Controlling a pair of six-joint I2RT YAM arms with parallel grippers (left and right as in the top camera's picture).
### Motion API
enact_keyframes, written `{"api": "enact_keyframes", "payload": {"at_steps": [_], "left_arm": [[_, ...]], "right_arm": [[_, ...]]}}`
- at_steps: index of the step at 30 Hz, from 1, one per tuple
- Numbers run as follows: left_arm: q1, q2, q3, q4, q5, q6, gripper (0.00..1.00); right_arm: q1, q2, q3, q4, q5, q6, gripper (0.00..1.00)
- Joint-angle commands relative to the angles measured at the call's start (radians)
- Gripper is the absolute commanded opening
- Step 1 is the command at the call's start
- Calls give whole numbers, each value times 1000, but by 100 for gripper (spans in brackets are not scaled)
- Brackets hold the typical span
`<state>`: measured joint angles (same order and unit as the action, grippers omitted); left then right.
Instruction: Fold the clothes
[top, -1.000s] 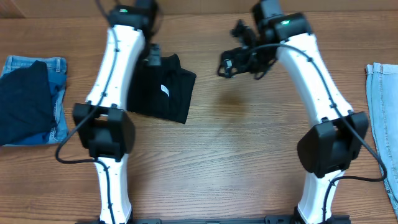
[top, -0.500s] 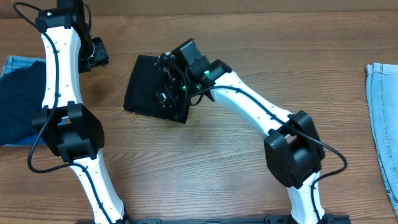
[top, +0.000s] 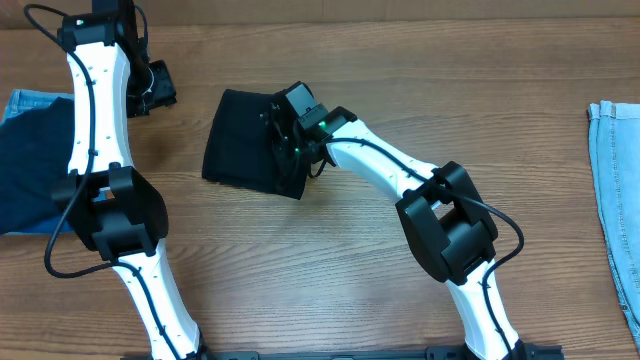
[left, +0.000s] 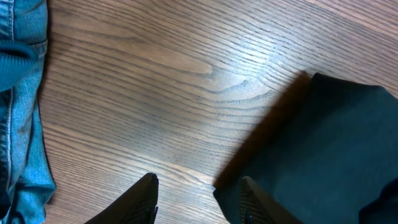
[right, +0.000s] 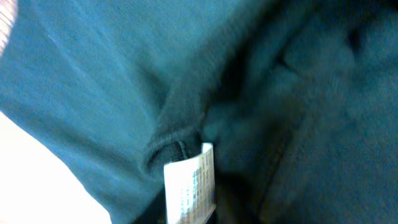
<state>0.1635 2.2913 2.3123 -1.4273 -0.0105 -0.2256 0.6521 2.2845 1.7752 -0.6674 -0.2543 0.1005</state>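
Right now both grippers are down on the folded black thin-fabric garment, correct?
Not both. Only the right gripper is down on the folded black thin-fabric garment; the left gripper hangs open over the bare wooden table beside it, as the overhead view shows.

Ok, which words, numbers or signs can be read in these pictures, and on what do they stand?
The white label on the black garment: printed lines, too blurred to read.
Nothing else in view bears any text.
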Motion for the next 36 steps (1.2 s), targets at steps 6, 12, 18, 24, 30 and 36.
{"api": "enact_keyframes", "payload": {"at_steps": [6,12,18,24,30,36], "left_arm": [[-8,-3,24,-1,12,24,45],[-10,-3,24,-2,11,24,46],[-12,-3,24,3,11,24,47],[-14,-3,24,-4,11,24,47],[-14,-3,24,-12,12,24,46],[-14,-3,24,-13,12,27,46]], "right_arm": [[-72,-127,13,-118,154,13,43],[-69,-134,60,-184,243,-4,56],[-11,-162,280,-211,-43,-135,51],[31,-49,260,-168,139,-69,61],[12,43,259,-122,208,-70,65],[-5,48,258,-101,206,-70,59]]}}
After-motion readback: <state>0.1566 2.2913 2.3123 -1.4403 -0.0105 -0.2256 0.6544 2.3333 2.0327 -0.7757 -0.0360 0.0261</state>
